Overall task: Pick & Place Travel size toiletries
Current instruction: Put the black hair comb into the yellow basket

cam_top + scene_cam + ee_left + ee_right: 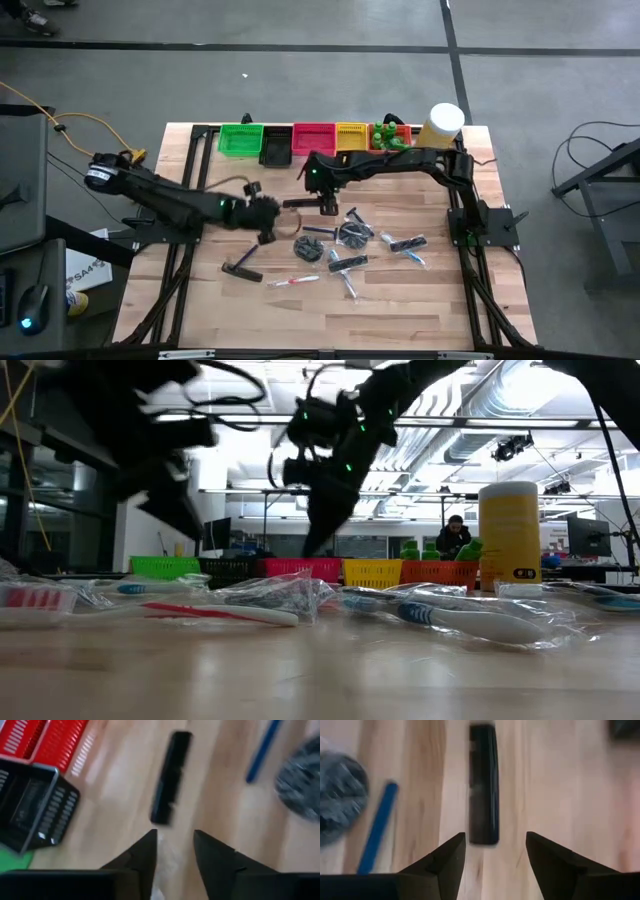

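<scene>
Both grippers' fingers [145,857] parted, empty, over black comb [483,782].

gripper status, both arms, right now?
Left gripper: open, empty, pointing at the black comb.
Right gripper: open, empty, above the same comb.

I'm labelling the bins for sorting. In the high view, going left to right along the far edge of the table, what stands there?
Green bin → black bin → red bin → yellow bin → orange bin holding green bottles → pale-yellow cylinder with a white lid.
</scene>
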Controlling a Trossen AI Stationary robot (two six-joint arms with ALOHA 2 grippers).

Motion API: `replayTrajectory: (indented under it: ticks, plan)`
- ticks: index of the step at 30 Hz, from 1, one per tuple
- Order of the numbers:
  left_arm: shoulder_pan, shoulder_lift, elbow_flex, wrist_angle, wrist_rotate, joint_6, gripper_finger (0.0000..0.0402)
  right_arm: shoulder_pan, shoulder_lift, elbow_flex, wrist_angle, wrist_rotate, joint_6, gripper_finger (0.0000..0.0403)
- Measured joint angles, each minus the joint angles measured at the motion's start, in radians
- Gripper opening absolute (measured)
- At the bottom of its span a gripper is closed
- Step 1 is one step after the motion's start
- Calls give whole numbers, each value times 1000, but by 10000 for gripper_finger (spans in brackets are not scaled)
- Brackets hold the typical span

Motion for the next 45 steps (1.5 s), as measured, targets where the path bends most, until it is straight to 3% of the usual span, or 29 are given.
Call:
replayTrajectory:
  ticks: [6,11,16,24,29,39,45]
  plan:
    - [223,12,0,119,241,183,182,-5,0,-102,65,1,36,203]
    - [352,61,2,161,394,219,189,11,0,-133,117,30,60,203]
    - [426,106,3,157,419,101,154,14,0,-135,103,103,126,192]
    - [445,153,4,195,463,-21,13,22,-57,-137,43,166,256,152]
    - [445,152,5,208,534,-114,5,43,-73,-136,39,270,310,114]
    - [445,184,2,195,573,-222,1,56,-72,-186,77,312,391,14]
    - [445,251,4,208,572,-245,1,56,-72,-211,111,314,420,11]
